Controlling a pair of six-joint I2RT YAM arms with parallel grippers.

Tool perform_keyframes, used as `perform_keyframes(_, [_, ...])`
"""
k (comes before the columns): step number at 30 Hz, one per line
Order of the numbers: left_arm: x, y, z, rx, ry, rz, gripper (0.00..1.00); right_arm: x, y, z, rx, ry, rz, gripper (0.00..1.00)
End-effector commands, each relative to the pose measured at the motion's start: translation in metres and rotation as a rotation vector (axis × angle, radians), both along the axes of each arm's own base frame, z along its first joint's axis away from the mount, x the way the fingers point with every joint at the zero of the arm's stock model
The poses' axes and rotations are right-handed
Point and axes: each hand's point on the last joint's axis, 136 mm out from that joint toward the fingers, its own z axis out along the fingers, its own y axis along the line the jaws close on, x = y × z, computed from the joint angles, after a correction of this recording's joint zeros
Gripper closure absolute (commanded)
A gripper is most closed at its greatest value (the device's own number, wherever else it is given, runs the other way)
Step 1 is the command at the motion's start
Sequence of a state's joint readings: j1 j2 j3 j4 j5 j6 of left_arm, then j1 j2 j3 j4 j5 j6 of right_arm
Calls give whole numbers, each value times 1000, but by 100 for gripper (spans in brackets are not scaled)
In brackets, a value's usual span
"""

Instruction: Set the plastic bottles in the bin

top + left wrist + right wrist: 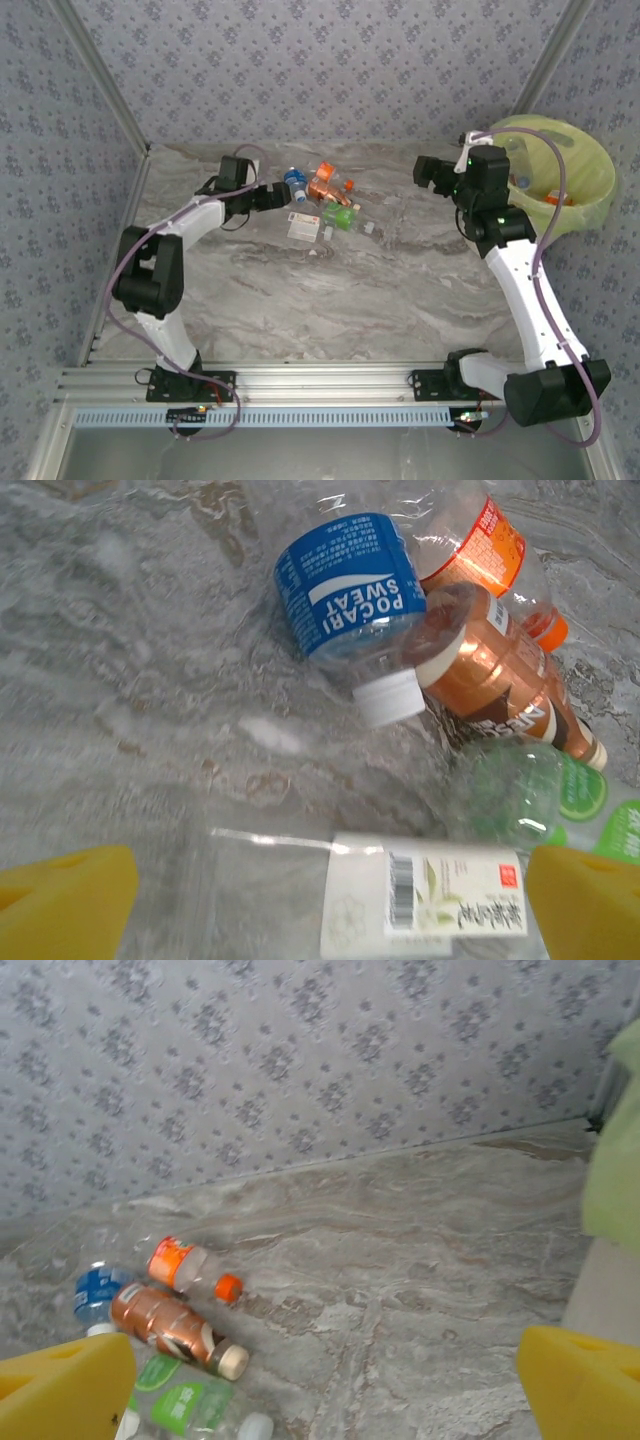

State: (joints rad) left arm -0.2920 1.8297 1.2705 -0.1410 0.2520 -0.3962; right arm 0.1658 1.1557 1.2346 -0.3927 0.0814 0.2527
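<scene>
the left tool (pixel 325 900), jaws wide and empty, hangs over the plastic bottles (pixel 325 205) on the counter (pixel 350 300), the white-label bottle (pixel 420 910) lying lengthwise from jaw to jaw, far nearer than the wide-open right tool (pixel 430 172) beside the bin (pixel 590 185).

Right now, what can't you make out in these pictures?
- Top view: how much lies in the bin. The right arm covers part of its mouth, so not everything inside can be counted.
- Top view: labels on the table bottles, too small to read.
- Left wrist view: the white-label bottle, cut off by the bottom edge; the green-label bottles, cut off by the right edge.
- Right wrist view: the bin, cut off by the right edge.
</scene>
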Motion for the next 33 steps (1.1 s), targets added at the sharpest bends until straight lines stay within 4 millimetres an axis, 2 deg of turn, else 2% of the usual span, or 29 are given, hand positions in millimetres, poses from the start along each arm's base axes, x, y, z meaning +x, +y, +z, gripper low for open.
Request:
perform_keyframes(1, [25, -16, 7, -22, -108, -102, 0, -2, 8, 0, -18, -12, 32, 0])
perform_keyframes(4, [37, -24, -12, -71, -91, -137, 1, -4, 12, -3, -28, 2, 41, 0])
perform_keyframes(7, [34, -37, -23, -148, -76, -176, 1, -7, 11, -4, -39, 10, 38, 0])
perform_keyframes(11, [8, -34, -24, -203, -94, -168, 1, -12, 10, -4, -43, 10, 37, 0])
perform_keyframes(16, [-47, -36, -30, -207, -69, -196, 1, -12, 11, -7, -44, 13, 38, 0])
perform_keyframes(20, [-97, -50, -42, -64, -44, -271, 1, -7, 13, -8, -35, 9, 37, 0])
perform_keyframes(23, [-117, -53, -52, 109, -57, -315, 1, -3, 16, -9, -33, 14, 42, 0])
perform_keyframes(28, [-131, -57, -74, 248, -8, -388, 1, 1, 20, -10, -44, 20, 52, 0])
perform_keyframes(33, [-145, -73, -91, 404, -29, -514, 1, 0, 18, -15, -67, 37, 45, 0])
